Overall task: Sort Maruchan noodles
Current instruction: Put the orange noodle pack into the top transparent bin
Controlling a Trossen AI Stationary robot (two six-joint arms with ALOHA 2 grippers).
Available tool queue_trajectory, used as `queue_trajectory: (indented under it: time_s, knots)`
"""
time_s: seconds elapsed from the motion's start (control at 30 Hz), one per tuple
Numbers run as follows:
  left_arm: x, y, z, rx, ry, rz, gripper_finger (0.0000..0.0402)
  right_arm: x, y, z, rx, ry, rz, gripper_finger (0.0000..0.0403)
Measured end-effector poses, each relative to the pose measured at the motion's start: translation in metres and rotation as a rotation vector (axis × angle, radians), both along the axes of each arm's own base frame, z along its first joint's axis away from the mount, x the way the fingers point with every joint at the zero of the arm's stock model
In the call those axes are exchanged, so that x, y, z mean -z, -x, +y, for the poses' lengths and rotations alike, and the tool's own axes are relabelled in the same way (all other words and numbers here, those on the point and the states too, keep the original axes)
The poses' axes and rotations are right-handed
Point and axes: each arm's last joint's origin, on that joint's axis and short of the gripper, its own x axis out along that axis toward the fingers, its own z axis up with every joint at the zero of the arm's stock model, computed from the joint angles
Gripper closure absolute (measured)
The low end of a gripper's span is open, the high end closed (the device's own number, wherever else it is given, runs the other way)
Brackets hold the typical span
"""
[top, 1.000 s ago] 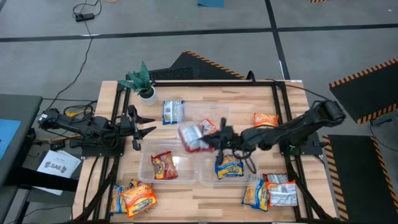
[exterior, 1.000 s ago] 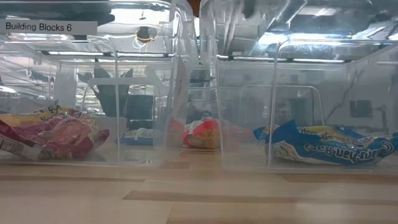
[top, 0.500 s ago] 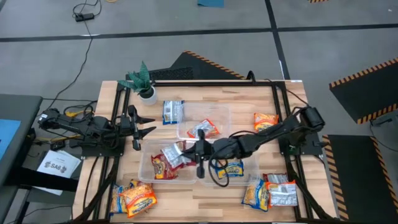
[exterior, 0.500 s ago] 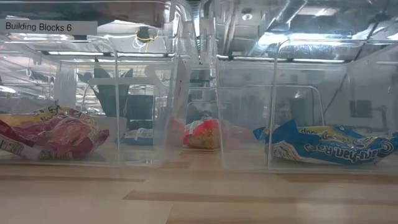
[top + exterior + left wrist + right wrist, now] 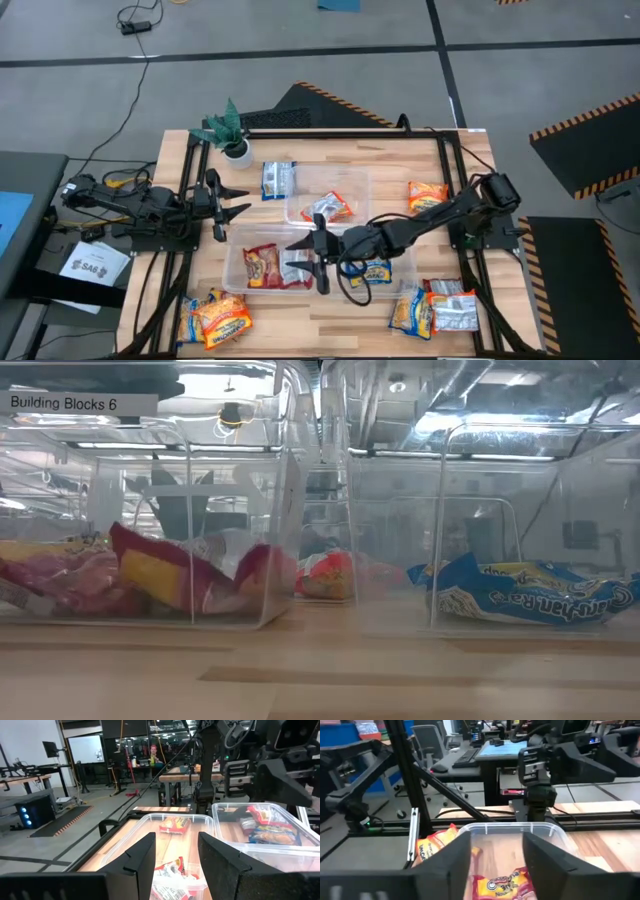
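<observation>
The right claw hangs over the seam between the two front tubs with its fingers spread and nothing between them; the right wrist view looks past them into the left tub, where a red packet lies on the floor. In the high view that tub holds two red packets, one of them under the claw.

Risks, working outward:

- The claw is high over the tub's inner wall. If it comes down at an angle, a finger may catch the rim and drag or tip the light tub.
- In the low view a packet leans against the tub's wall rather than lying flat. Further packets dropped on it may slide or ride up over the rim.
- The right tub, with a blue packet, sits under the right arm, so a low sweep back could clip it.
- The rear tub holds one more packet.
- Unsorted packets lie well apart: a pile at the counter's front left corner, another at front right, one orange at the right edge, one blue-white near the plant. Overlapping crinkly ones may come up two at a time.

The left claw waits at the counter's left edge, fingers parted and empty.
</observation>
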Motion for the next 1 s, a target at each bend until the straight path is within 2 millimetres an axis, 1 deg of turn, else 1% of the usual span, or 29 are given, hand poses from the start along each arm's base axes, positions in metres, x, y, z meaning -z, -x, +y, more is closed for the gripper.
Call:
queue_trajectory:
  time_s: [0.1, 0.17, 0.27, 0.33, 0.4, 0.47, 0.53, 0.6, 0.67, 0.77, 0.9, 1.0]
  knots:
    - [0.0, 0.0, 0.0, -0.001, 0.0, 0.0, 0.0265, -0.003, 0.005, -0.003, 0.003, 0.032, 0.038, 0.0168]
    - [0.0, 0.0, 0.0, 0.0, 0.0, 0.0, 0.0265, -0.013, 0.014, -0.006, 0.007, 0.07, 0.071, 0.0158]
    - [0.0, 0.0, 0.0, 0.0, 0.004, -0.001, 0.0265, -0.029, 0.035, -0.014, 0.052, 0.122, 0.164, 0.0155]
    - [0.0, 0.0, 0.0, 0.0, 0.004, 0.0, 0.0265, -0.036, 0.05, -0.015, 0.083, 0.153, 0.218, 0.0155]
    - [0.0, 0.0, 0.0, 0.0, 0.004, 0.002, 0.0265, -0.039, 0.067, -0.014, 0.159, 0.196, 0.229, 0.0156]
    - [0.0, 0.0, 0.0, 0.0, 0.005, 0.002, 0.0265, -0.037, 0.086, -0.012, 0.267, 0.25, 0.22, 0.0159]
    - [0.0, 0.0, 0.0, 0.0, 0.005, 0.001, 0.0265, -0.03, 0.107, -0.012, 0.394, 0.29, 0.222, 0.0162]
    - [0.0, 0.0, 0.0, 0.0, 0.006, 0.001, 0.0265, -0.022, 0.128, -0.016, 0.521, 0.291, 0.206, 0.0165]
    - [0.0, 0.0, 0.0, 0.0, 0.006, 0.001, 0.0265, -0.016, 0.15, -0.024, 0.651, 0.263, 0.171, 0.0168]
    - [0.0, 0.0, 0.0, 0.0, 0.006, 0.0, 0.0265, -0.006, 0.18, -0.042, 0.83, 0.141, 0.101, 0.017]
    - [0.0, 0.0, 0.0, 0.0, 0.007, -0.003, 0.0265, 0.013, 0.208, -0.073, 0.954, -0.08, 0.074, 0.0171]
    - [0.0, 0.0, 0.0, 0.0, 0.007, -0.004, 0.0265, 0.028, 0.224, -0.096, 1.021, -0.253, 0.147, 0.0171]
